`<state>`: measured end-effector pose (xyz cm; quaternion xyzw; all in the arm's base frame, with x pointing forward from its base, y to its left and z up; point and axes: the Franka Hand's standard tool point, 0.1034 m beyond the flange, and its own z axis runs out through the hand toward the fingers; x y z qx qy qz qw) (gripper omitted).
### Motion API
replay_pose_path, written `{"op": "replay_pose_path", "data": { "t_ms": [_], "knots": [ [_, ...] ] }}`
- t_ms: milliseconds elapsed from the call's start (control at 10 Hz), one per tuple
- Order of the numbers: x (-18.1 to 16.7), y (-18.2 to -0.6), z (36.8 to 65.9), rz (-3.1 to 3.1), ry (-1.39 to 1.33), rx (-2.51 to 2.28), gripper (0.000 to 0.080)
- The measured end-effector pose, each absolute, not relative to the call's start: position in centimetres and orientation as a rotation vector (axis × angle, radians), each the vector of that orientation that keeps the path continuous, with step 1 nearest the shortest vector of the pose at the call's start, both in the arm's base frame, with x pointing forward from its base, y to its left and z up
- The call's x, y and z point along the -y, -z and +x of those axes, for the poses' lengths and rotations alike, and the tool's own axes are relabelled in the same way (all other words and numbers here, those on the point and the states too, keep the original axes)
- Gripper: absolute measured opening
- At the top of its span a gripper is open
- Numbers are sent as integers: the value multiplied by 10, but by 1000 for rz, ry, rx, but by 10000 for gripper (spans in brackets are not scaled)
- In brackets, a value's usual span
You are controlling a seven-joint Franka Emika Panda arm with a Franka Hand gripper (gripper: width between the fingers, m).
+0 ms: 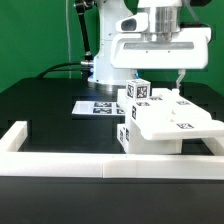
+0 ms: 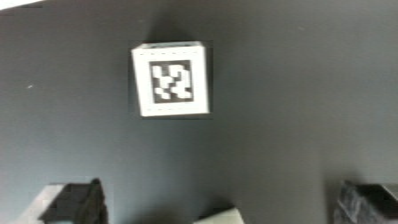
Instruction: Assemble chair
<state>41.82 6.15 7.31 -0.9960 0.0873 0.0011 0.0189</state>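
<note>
Although the chair [image 1: 160, 122] looks chunky, you should expect it to be light: it appears to be hard white plastic, stiff and smooth, so judge it more likely to slip or skid than to bend or break. In the exterior view it sits on the black bench [image 1: 45, 115], toward that view's right, just behind the low white border wall [image 1: 100, 163], as a partly joined cluster: a flat panel lies on top with tagged square blocks beside and under it. The marker board [image 1: 100, 106] lies flat on the bench just behind it.

The pincer [image 1: 178, 75] hangs over the bench behind the cluster and looks to be apart from it, though you cannot be sure of the gap from this angle. In the wrist view its two dark fingertips [image 2: 71, 203] stand well apart with only the corner of a pale piece showing between them, so treat it as wide and holding nothing.

That same view shows one loose white tagged piece [image 2: 175, 79] lying alone on the bench. If you take it, close across its two flat parallel sides, near the middle, so that it does not twist. Smooth faces give little friction, so square the fingers to them first.
</note>
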Motion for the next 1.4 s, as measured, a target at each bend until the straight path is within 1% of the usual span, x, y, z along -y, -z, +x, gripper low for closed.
{"op": "replay_pose_path", "data": {
  "t_ms": [100,300,600,800,1400],
  "knots": [
    [-63,-69,417,-3087,-81,-282,649],
    [-62,-68,419,-3070,-92,-352,649],
    [-61,-67,419,-3075,-88,-344,649],
    [-59,-57,423,-3111,-46,-270,649],
    [-55,-54,423,-3117,-49,-266,649]
  ]
}}
